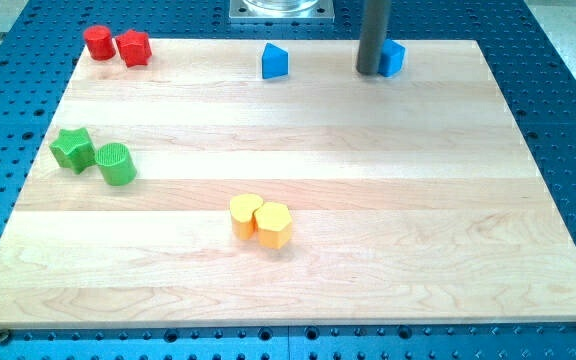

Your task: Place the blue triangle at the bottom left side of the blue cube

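I have no fingers to open or shut, only a straight dark rod, and my tip (369, 73) rests on the board near the view's top, right against the left face of the blue cube (393, 57); whether it truly touches or stands just beside it I cannot tell, since the rod hides that edge. The cube sits close to the top edge of the wooden board (298, 270).

The blue triangle (275, 61) stands well to the view's left of my tip, also along the top edge, apart from the cube, with bare wood between.

I judge the triangle to be a light, stiff little block that will slide readily on the smooth wood. I cannot grasp it, so the place to take it is a flat face: a push low on its left side, in line with its middle, should carry it rightward. A push off centre would likely spin it or let it slip past my tip. To end below and left of the cube it also needs a nudge toward the view's bottom.

Farther out lie a red pair (116, 45) at top left, a green star (71, 147) and green cylinder (116, 164) at left, and two yellow blocks (262, 220) touching near the middle.
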Controlling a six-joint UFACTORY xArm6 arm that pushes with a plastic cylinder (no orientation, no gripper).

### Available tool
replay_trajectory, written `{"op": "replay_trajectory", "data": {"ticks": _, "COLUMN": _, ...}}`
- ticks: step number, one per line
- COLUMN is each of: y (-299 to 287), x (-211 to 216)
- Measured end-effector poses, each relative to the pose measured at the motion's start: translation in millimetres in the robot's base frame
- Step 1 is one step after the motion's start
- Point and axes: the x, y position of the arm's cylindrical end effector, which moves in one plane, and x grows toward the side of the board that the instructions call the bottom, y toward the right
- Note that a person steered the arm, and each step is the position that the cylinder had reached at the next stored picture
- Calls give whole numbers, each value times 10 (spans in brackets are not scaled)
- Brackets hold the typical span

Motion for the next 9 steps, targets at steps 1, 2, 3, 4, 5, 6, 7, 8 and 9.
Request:
{"op": "replay_trajectory", "data": {"ticks": 1, "y": 118, "x": -36}}
{"op": "replay_trajectory", "data": {"ticks": 2, "y": 471, "x": -198}}
{"op": "replay_trajectory", "data": {"ticks": 3, "y": -4, "x": -45}}
{"op": "replay_trajectory", "data": {"ticks": 4, "y": -1257, "x": 443}}
{"op": "replay_trajectory", "data": {"ticks": 5, "y": -2086, "x": 520}}
{"op": "replay_trajectory", "data": {"ticks": 6, "y": -1787, "x": 94}}
{"op": "replay_trajectory", "data": {"ticks": 7, "y": -1334, "x": -19}}
{"op": "replay_trajectory", "data": {"ticks": 8, "y": -1252, "x": -30}}
{"op": "replay_trajectory", "data": {"ticks": 9, "y": -1268, "x": -120}}
